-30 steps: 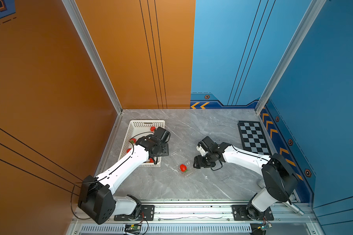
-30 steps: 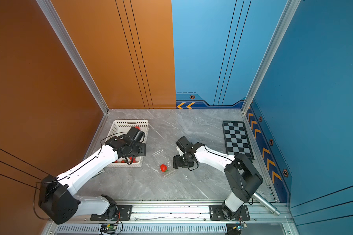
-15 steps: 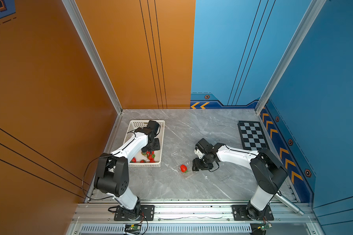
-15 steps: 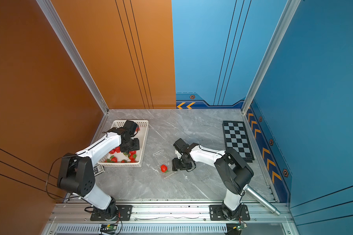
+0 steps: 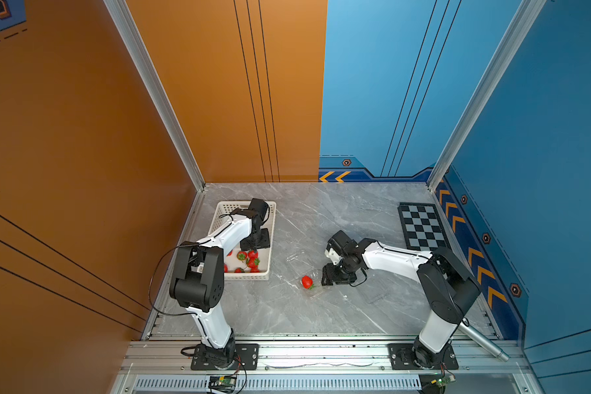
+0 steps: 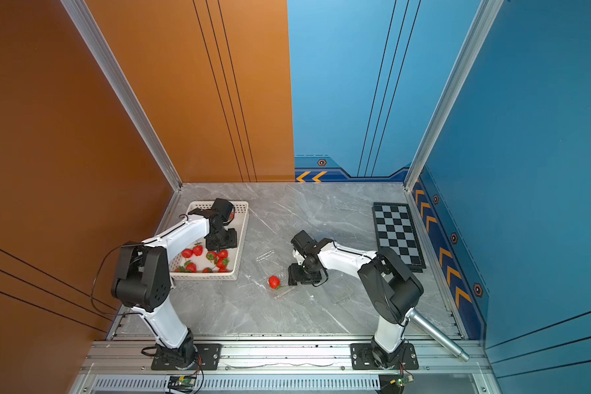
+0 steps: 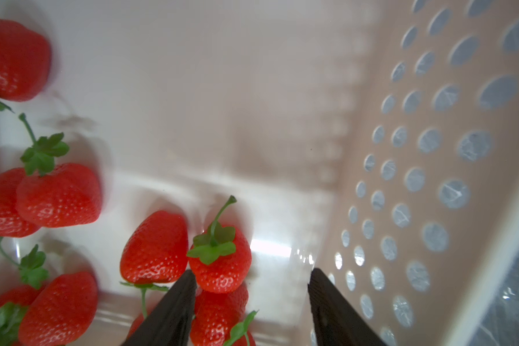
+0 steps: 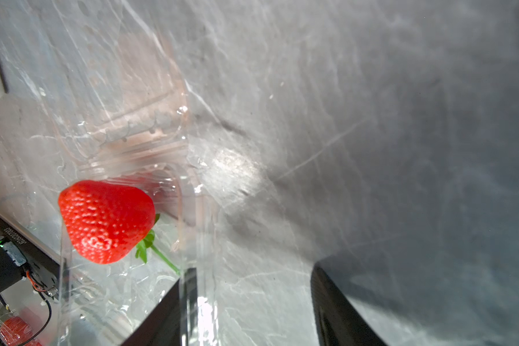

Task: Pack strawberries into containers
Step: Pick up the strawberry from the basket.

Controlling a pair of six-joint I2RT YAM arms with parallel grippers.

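Several red strawberries point(image 5: 251, 259) point(image 6: 219, 259) lie in the front of a white perforated basket point(image 5: 246, 277) point(image 6: 202, 275). My left gripper point(image 5: 255, 242) point(image 6: 220, 240) point(image 7: 252, 299) is down inside the basket and open. One strawberry point(image 7: 219, 260) lies against one of its fingers. A single strawberry point(image 5: 306, 281) point(image 6: 274, 281) point(image 8: 107, 221) lies in a clear container point(image 5: 318, 290) point(image 6: 284, 290) point(image 8: 132, 140) on the table. My right gripper point(image 5: 333, 276) point(image 6: 299, 275) point(image 8: 252, 299) is open beside it, and the container's wall stands next to one finger.
Two more clear containers point(image 5: 296, 256) point(image 5: 376, 296) lie on the grey marble table. The basket's perforated wall point(image 7: 417, 179) is close beside my left gripper. A checkerboard point(image 5: 422, 225) lies at the right, and a metal cylinder point(image 5: 483, 343) sticks out by the right arm's base.
My left arm has changed posture, with its elbow raised, and its gripper has stayed over the basket. My right gripper has shifted slightly toward the container with the berry.
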